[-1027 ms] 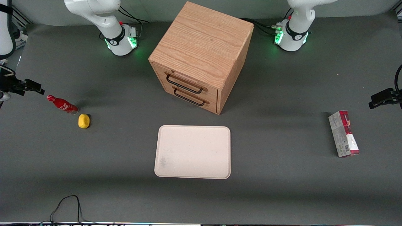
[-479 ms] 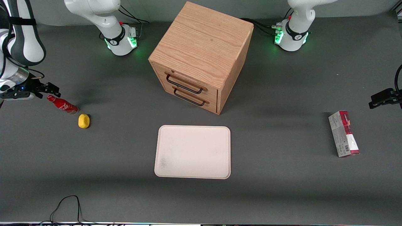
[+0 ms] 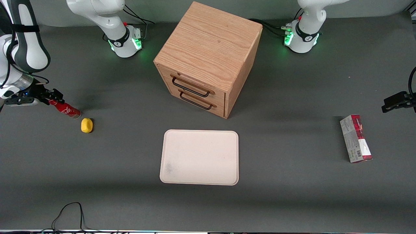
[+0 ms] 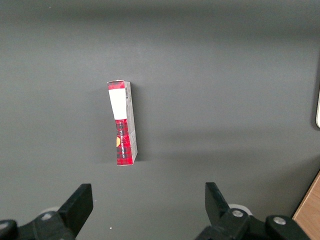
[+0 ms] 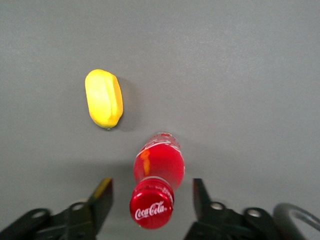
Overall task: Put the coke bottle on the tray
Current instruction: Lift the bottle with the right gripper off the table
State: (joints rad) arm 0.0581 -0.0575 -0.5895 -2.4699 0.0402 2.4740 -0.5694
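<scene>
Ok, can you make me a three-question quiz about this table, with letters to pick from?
1. Where is the gripper?
A. over the tray
B. around the coke bottle's cap end
C. in front of the wooden drawer cabinet

2. How many handles show on the wooden drawer cabinet?
A. one
B. two
C. four

3. What state is the tray in?
A. nothing on it
B. holding the bottle
C. holding the yellow lump

Answers:
1. B: in the right wrist view the open fingers stand on either side of the coke bottle, apart from it.
2. B: two dark handles, one above the other.
3. A: the bottle and the yellow lemon-like lump stand on the table toward the working arm's end; the red-and-grey carton lies toward the parked arm's.
</scene>
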